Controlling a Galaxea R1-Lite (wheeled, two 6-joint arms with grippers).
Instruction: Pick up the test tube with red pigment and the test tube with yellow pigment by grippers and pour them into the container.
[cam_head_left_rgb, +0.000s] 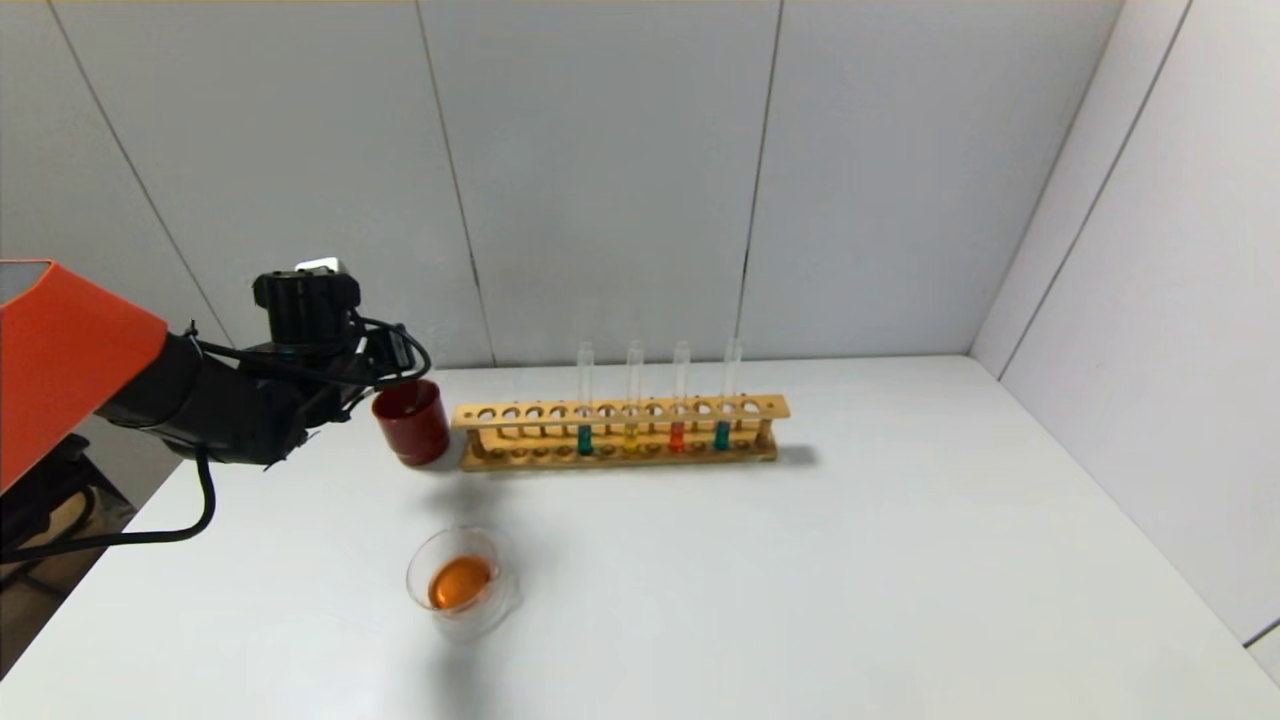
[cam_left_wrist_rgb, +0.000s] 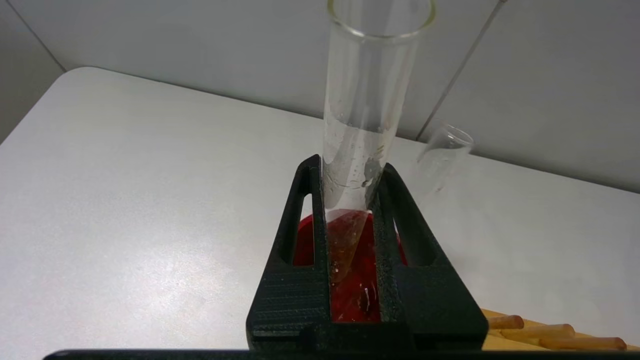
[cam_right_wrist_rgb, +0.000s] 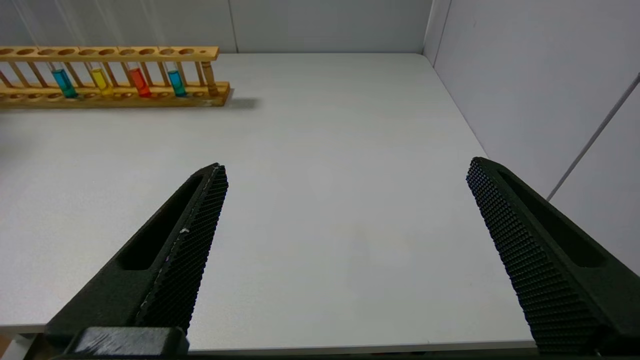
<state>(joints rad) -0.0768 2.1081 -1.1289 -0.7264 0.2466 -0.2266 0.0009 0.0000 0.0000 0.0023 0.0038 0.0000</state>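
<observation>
My left gripper (cam_head_left_rgb: 392, 372) is at the table's back left, directly over the dark red cup (cam_head_left_rgb: 412, 425). In the left wrist view it (cam_left_wrist_rgb: 350, 165) is shut on a clear test tube (cam_left_wrist_rgb: 372, 90), held upright with its bottom end inside the cup (cam_left_wrist_rgb: 362, 292). The tube holds only droplets; which pigment it held I cannot tell. A second empty tube (cam_left_wrist_rgb: 442, 152) leans in the cup. The container (cam_head_left_rgb: 478, 618), a low clear glass dish, stands nearer the front with orange liquid in it. My right gripper (cam_right_wrist_rgb: 346, 165) is open and empty over bare table, out of the head view.
A wooden rack (cam_head_left_rgb: 620, 412) stands right of the cup with several tubes: teal (cam_head_left_rgb: 585, 440), yellow (cam_head_left_rgb: 631, 438), red (cam_head_left_rgb: 677, 437), teal (cam_head_left_rgb: 721, 436). It also shows in the right wrist view (cam_right_wrist_rgb: 110, 52). Grey walls close the back and right sides.
</observation>
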